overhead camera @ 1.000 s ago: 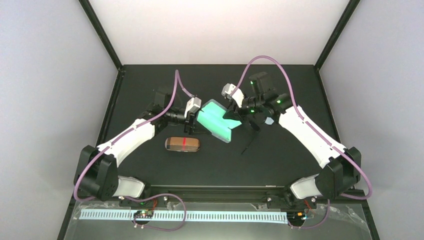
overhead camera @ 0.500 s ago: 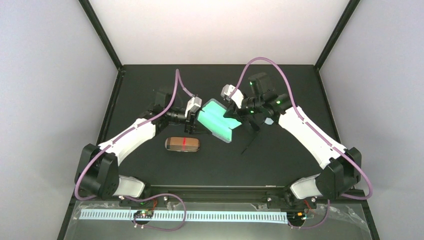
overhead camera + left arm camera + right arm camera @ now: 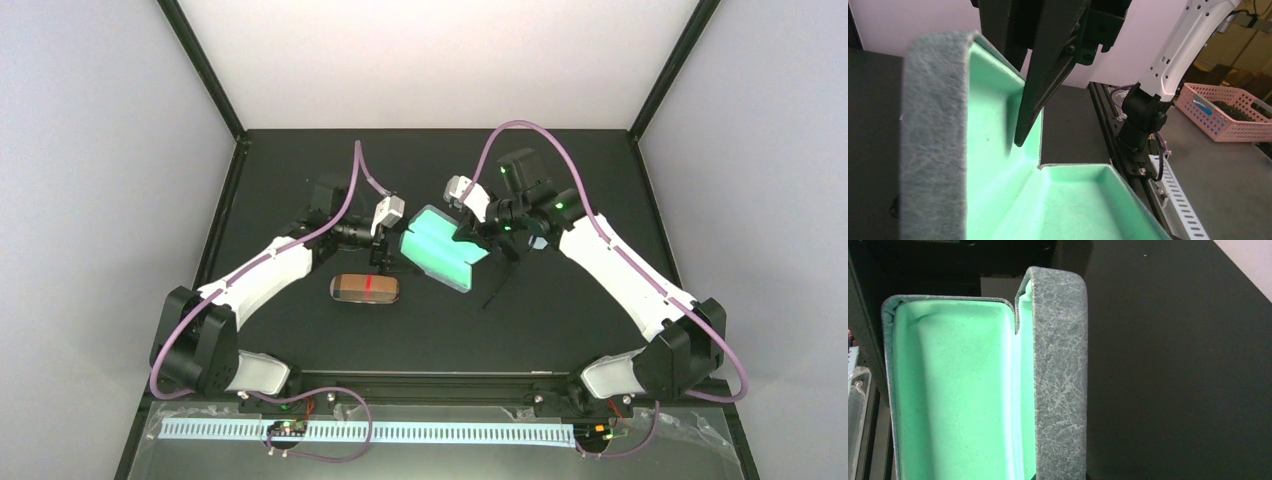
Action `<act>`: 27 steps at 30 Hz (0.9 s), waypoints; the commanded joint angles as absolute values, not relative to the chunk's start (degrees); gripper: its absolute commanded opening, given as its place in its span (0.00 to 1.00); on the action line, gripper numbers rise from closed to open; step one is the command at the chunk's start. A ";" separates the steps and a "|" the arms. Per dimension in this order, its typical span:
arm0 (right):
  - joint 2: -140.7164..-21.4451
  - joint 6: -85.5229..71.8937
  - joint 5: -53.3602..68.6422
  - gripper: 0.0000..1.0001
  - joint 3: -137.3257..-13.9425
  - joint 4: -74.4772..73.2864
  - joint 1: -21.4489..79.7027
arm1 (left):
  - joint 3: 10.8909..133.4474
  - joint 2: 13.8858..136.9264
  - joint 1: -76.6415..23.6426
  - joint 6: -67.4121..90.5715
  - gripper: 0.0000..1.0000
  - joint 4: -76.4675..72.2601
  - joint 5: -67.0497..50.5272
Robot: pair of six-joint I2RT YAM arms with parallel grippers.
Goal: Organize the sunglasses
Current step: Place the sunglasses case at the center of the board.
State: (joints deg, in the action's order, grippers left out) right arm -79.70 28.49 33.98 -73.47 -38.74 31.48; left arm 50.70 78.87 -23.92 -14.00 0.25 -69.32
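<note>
The right end effector [image 3: 468,231] is clamped on the open green-lined case [image 3: 440,255]. The left end effector [image 3: 392,246] sits just beside it. I cannot tell whether its fingers are apart.

A lab test cell — black table [image 3: 400,335], plain white walls [image 3: 430,60], black frame posts [image 3: 200,65] at the corners.

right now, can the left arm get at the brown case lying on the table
Probably yes. The brown case lies uncovered on the table close beside the end of the left arm, with nothing between them. The green-lined case is farther right, clear of that path.
</note>
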 commanded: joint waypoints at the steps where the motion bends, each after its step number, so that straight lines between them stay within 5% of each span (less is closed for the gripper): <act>1: -77.31 30.12 34.08 0.01 -74.38 -40.39 31.64 | 50.54 78.59 -23.77 -17.14 0.98 0.77 -69.03; 17: -77.94 35.85 24.17 0.01 -67.42 -41.61 32.46 | 53.38 74.13 -14.35 -23.71 0.99 6.93 -70.58; 27: -82.61 35.05 16.98 0.01 -62.16 -36.51 42.13 | 59.58 74.08 -7.98 -11.82 0.99 7.71 -54.04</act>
